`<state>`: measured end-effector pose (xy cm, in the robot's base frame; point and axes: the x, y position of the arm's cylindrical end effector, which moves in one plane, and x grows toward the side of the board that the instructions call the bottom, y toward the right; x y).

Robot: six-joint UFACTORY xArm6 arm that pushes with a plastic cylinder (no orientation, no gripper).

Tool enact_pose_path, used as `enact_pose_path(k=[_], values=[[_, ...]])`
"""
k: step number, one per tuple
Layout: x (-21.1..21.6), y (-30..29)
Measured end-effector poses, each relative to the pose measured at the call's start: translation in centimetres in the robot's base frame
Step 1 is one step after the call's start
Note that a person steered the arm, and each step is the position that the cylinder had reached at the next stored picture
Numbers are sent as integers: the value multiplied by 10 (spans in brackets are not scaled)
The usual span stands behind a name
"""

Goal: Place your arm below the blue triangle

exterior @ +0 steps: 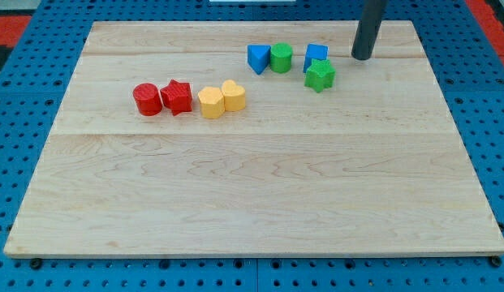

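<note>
My rod comes straight down from the view's top, and my tip point(362, 57) rests on the wooden board point(252, 195). It has no claws and holds nothing. The blue triangle point(257, 58) sits far to the tip's left, touching the green round block point(282, 57). The blue cube point(316, 55) and green star point(320, 75) lie between.

Probably a lab: wooden board point(260, 178) on blue pegboard point(24, 122).

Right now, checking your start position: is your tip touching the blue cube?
Apart. The camera view shows bare wood between my tip and the blue cube, which lies to the tip's left.
</note>
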<state>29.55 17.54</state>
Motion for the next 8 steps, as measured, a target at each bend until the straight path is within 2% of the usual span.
enact_pose_path(k=[2, 3, 5, 6, 8], values=[[66, -8], [102, -37], [106, -126], [98, -149], [58, -151]])
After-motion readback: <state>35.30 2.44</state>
